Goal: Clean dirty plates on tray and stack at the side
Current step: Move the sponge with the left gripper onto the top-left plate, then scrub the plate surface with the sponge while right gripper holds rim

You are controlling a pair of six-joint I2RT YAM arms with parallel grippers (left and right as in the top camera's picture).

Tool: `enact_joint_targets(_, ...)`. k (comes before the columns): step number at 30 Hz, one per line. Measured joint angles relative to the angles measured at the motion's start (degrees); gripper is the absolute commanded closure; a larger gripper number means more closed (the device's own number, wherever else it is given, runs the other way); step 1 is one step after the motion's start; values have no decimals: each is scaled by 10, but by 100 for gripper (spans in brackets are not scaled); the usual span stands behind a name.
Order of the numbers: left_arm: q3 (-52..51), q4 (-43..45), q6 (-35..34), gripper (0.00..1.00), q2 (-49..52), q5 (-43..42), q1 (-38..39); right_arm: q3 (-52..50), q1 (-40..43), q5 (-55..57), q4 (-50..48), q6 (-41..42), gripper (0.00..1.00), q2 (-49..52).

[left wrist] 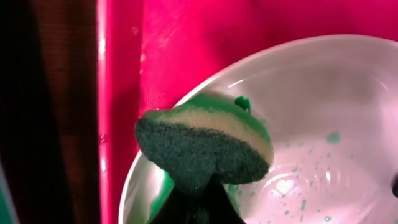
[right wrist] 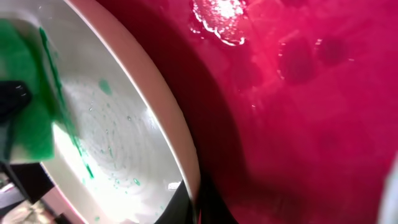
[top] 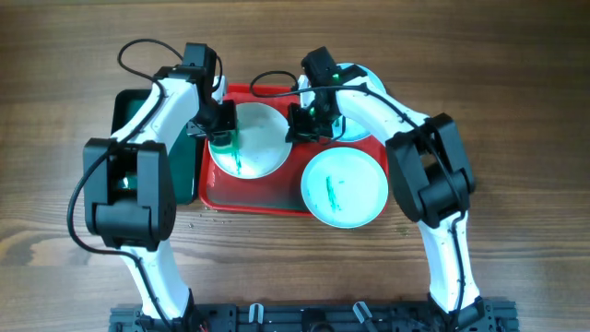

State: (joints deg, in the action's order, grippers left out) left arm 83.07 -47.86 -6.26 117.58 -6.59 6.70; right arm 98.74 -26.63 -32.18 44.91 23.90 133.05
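Jaws: left gripper [top: 222,129] clamps a green sponge [left wrist: 202,146], right gripper [top: 300,124] pinches rim of white plate [right wrist: 118,143].

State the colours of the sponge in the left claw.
The two-layer sponge: dark green scouring face, pale yellow foam, smeared green; left wrist view shows it best.

No legible text, label, brand, number or sign in any view.

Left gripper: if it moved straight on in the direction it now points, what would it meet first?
The left gripper holds a sponge ahead of its jaws, so the sponge leads. It would meet the white plate first, near the smeared rim. Whether they touch now is unclear.
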Motion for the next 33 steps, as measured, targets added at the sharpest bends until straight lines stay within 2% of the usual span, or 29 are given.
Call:
enact_joint_targets(7, 4, 9, 1, 96, 19, -45, 8, -1, 1, -4, -2, 0, 96, 0)
enact_joint_targets(10, 7, -30, 50, 96, 28, -134, 36, -1, 1, -4, -2, -2, 96, 0)
enact_joint_targets(13, 7, -51, 75, 96, 32, -153, 56, -1, 1, -4, -2, -3, 96, 0)
enact_joint_targets(16, 8, -53, 34, 96, 32, -118, 59, -2, 0, -6, -4, -2, 96, 0)
enact_joint_targets(22, 29, -131, -156, 96, 29, 120, 70, -2, -5, -7, -7, -2, 96, 0)
enact_joint_targets(25, 28, -116, -198, 96, 29, 177, 69, -2, -5, -8, -7, -2, 96, 0)
enact_joint_targets(28, 26, -73, -203, 96, 29, 184, 69, -2, -4, -8, -7, 0, 96, 0)
enact_joint_targets(33, 26, 37, -132, 96, 29, 115, 66, -2, 7, -7, -7, 5, 96, 0)
